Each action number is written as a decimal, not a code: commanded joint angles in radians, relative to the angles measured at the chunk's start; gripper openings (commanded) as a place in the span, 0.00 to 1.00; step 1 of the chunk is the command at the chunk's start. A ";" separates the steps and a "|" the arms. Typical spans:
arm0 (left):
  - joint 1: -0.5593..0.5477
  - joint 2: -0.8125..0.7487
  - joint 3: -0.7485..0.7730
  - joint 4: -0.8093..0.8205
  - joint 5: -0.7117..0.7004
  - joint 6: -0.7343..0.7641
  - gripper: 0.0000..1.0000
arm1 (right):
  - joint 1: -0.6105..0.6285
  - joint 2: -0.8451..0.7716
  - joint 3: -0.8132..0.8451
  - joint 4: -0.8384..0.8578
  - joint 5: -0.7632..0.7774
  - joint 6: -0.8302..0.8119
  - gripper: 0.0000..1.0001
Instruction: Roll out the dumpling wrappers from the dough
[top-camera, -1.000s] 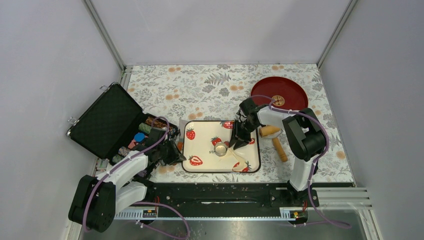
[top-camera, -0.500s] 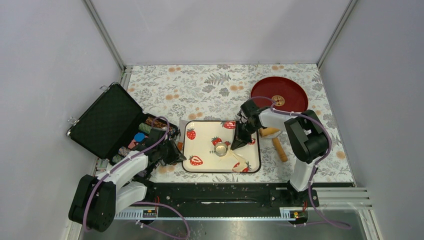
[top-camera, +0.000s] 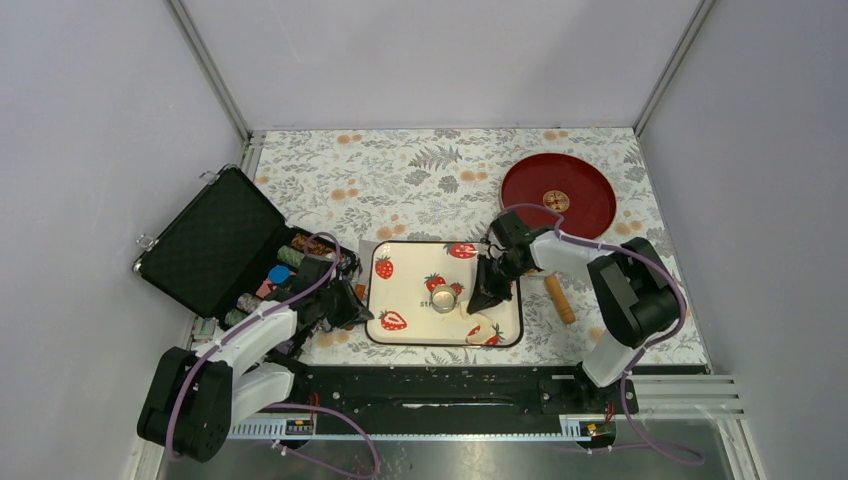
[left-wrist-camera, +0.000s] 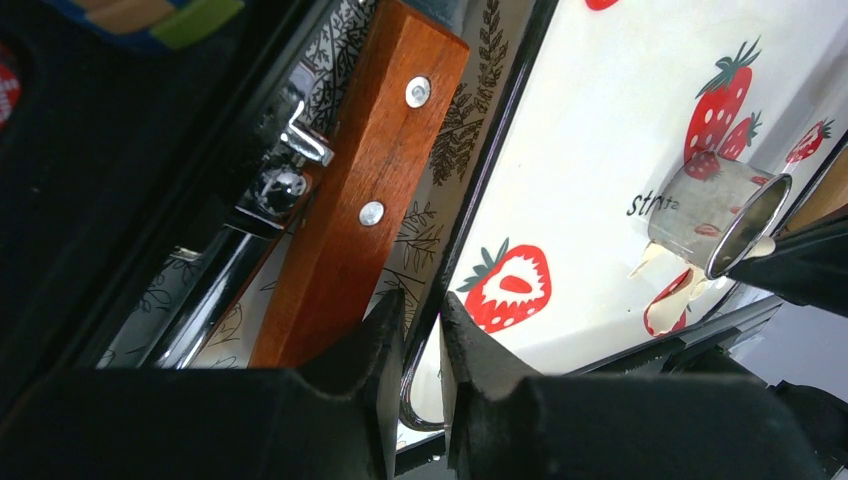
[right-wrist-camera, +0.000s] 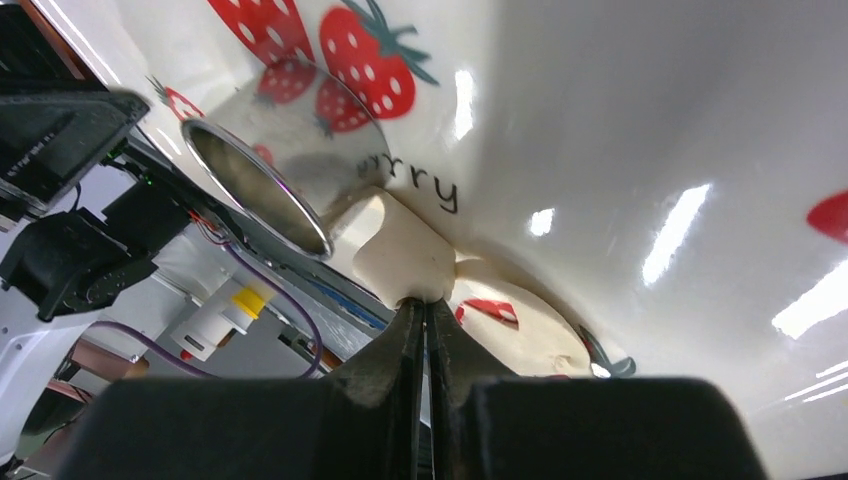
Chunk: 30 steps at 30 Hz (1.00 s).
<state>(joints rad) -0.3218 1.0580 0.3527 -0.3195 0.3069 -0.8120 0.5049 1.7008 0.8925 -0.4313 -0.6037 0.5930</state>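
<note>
One strawberry tray (top-camera: 408, 295) is the landmark. On it are one metal ring cutter (top-camera: 442, 298) and one piece of dough (top-camera: 480, 328), a ragged pale sheet with a lump at its edge. Right of the tray lies one wooden roller (top-camera: 560, 300), and past its far right corner sits one red plate (top-camera: 580, 180). Left of the tray are one open black case (top-camera: 210, 245) and one wooden-handled tool (left-wrist-camera: 350, 190). The coloured rolls (top-camera: 280, 272) in the case are too crowded to count. Two grippers meet the tray: the left gripper (left-wrist-camera: 422, 320) and the right gripper (right-wrist-camera: 420, 310).
</note>
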 joint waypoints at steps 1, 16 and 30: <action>-0.005 0.025 -0.015 0.008 -0.042 -0.009 0.17 | 0.018 -0.065 -0.043 -0.022 -0.034 -0.003 0.08; -0.008 0.030 -0.013 0.011 -0.043 -0.006 0.17 | 0.018 -0.203 -0.030 -0.149 0.102 -0.053 0.46; -0.009 0.033 -0.014 0.014 -0.042 -0.003 0.18 | 0.019 -0.132 0.025 -0.204 0.177 -0.091 0.68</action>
<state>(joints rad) -0.3256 1.0645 0.3527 -0.3122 0.3103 -0.8120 0.5144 1.5352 0.8677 -0.5972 -0.4545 0.5270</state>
